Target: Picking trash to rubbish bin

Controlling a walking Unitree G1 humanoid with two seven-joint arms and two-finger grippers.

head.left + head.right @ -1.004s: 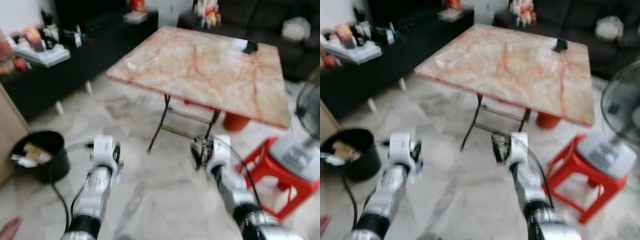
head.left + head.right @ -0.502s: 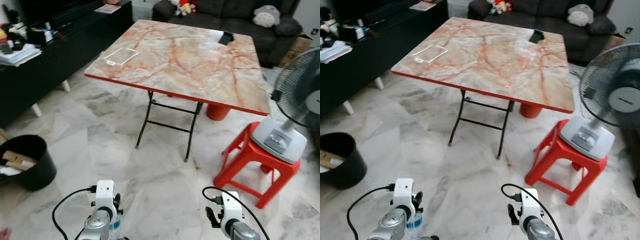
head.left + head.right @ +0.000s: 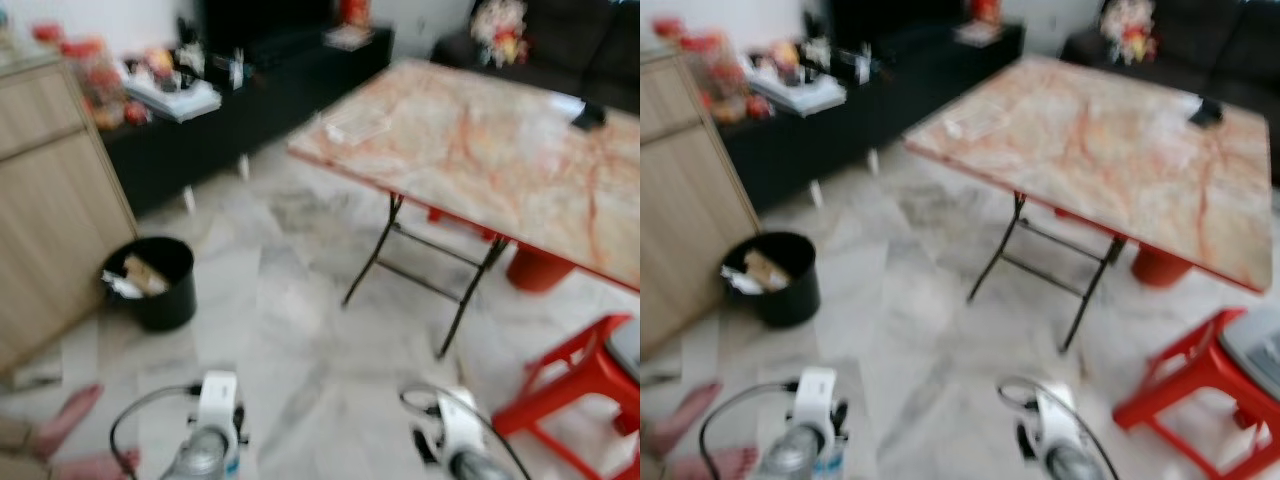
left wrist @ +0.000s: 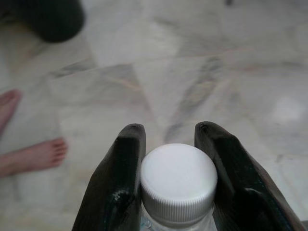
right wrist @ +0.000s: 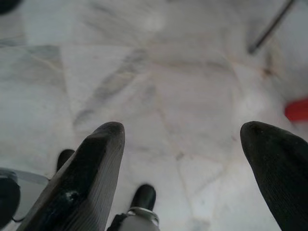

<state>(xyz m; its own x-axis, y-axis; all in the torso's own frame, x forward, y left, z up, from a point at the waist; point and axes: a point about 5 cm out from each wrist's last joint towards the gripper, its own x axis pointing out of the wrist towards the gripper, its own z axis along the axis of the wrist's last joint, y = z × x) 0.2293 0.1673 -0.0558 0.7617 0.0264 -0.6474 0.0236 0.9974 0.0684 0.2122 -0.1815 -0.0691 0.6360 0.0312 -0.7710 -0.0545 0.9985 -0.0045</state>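
View swung left; bin [image 3: 152,283] further right; left hand [image 4: 172,159] still clamps bottle [image 4: 178,185].

The right gripper [image 5: 180,159] is held above a pale marble floor [image 5: 159,86], its 2 black fingers [image 5: 86,178] spread wide with nothing between them. A thin dark table leg [image 5: 269,26] is seen at one corner, and a red patch [image 5: 297,109] at the edge. Below, a dark robot foot [image 5: 143,197] is glimpsed.
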